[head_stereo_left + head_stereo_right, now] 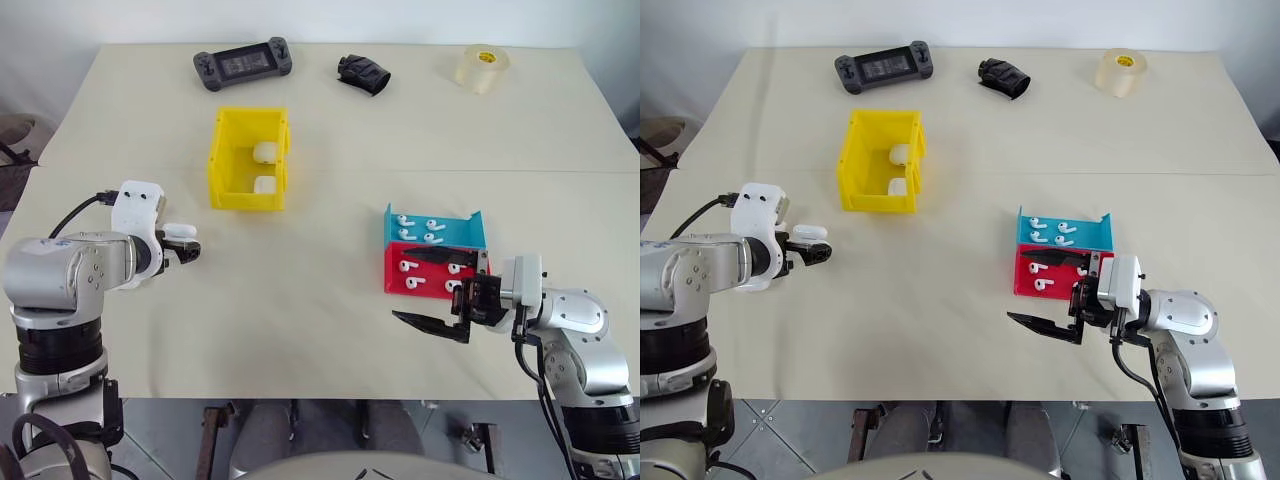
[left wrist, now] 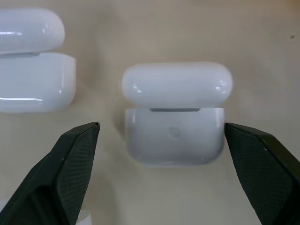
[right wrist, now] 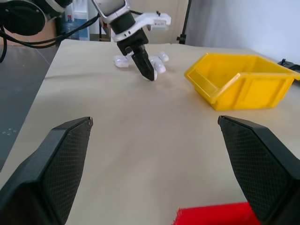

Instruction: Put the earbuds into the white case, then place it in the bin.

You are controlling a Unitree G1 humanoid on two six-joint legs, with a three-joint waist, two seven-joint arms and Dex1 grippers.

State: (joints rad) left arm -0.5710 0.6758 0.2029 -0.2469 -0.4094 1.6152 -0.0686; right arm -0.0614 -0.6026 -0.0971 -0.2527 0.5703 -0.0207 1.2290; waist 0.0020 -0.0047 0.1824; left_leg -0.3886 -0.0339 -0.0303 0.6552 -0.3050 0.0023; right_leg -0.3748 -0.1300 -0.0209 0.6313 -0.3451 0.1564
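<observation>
The left gripper stands wide open over the worktop, angled downward, a finger on either side of a white case without touching it. That case lies with its lid flipped up; a second case, also with its lid up, lies just beside it. In the head views the cases show as a small white shape at the left fingertips.

The right gripper is also wide open and holds nothing; it points sideways toward the left arm, hanging at the near edge of the red tray. One finger reaches over the tray, the other over bare worktop. Earbuds lie in the red tray and more lie in the blue tray touching it behind.

The yellow bin stands farther back, nearer the left arm, with two white cases inside. Along the far edge lie a game controller, a black object and a tape roll.
</observation>
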